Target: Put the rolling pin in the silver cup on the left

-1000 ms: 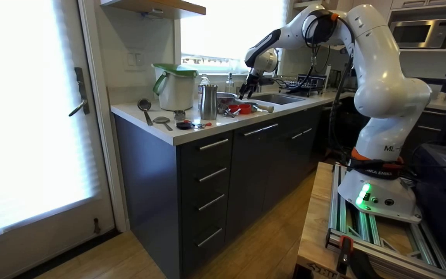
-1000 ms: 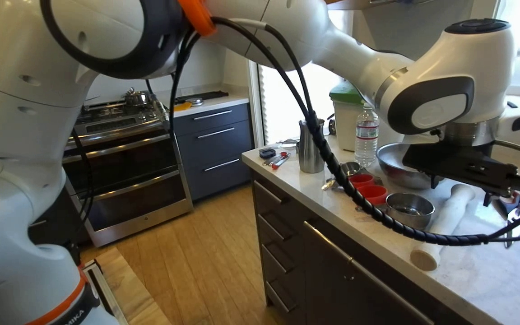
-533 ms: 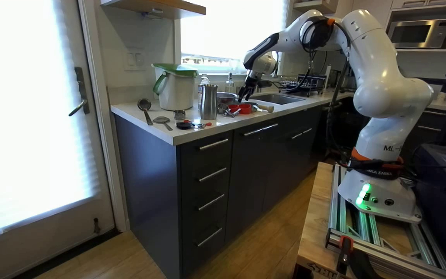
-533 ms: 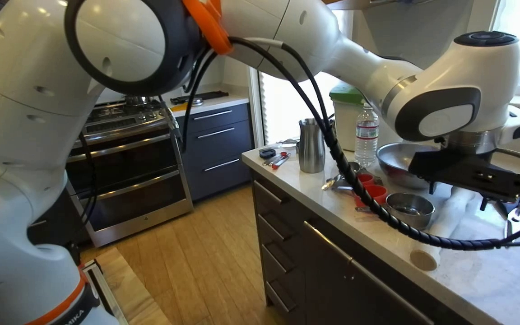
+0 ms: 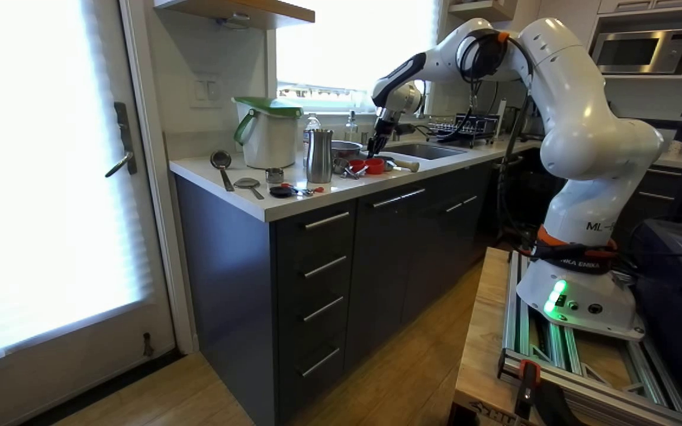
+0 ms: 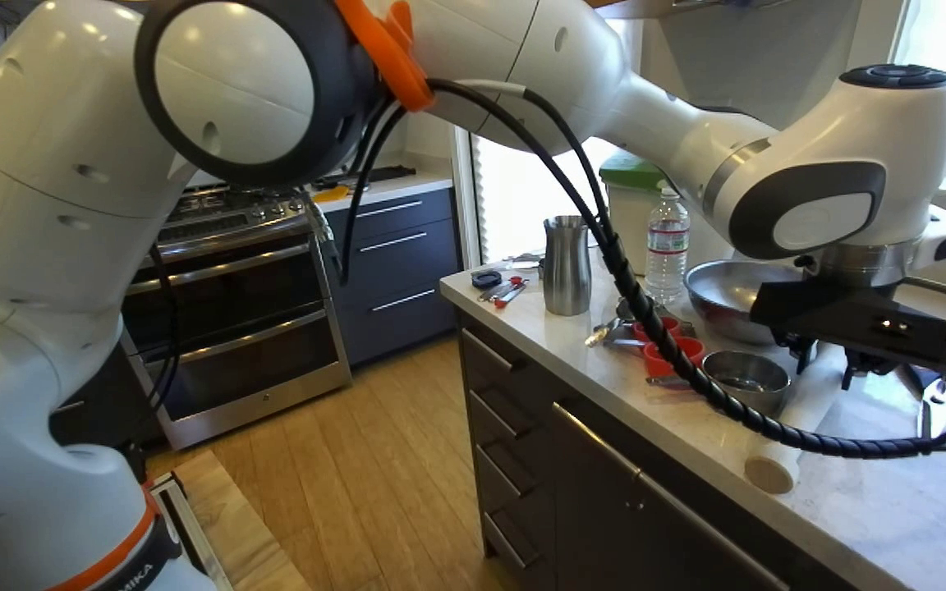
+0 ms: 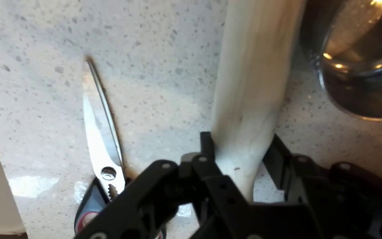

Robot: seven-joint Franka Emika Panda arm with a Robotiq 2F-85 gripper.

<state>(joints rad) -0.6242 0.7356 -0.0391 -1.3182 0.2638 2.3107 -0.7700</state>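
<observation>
Arm (image 5: 584,103) in a high arch, gripper (image 7: 240,149) downward, closing on the rolling pin (image 7: 252,86).

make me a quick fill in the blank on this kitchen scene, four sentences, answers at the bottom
1. In the wrist view, the pale wooden rolling pin lies ____ the black fingers of the tool.
2. In that same picture, the steel-bladed scissors lie to the ____ of the rolling pin.
3. The tall shiny steel cup stands ____, not tipped over, on the pale countertop.
4. The white bucket has a lid coloured ____.

Missing words: between; left; upright; green.
</observation>
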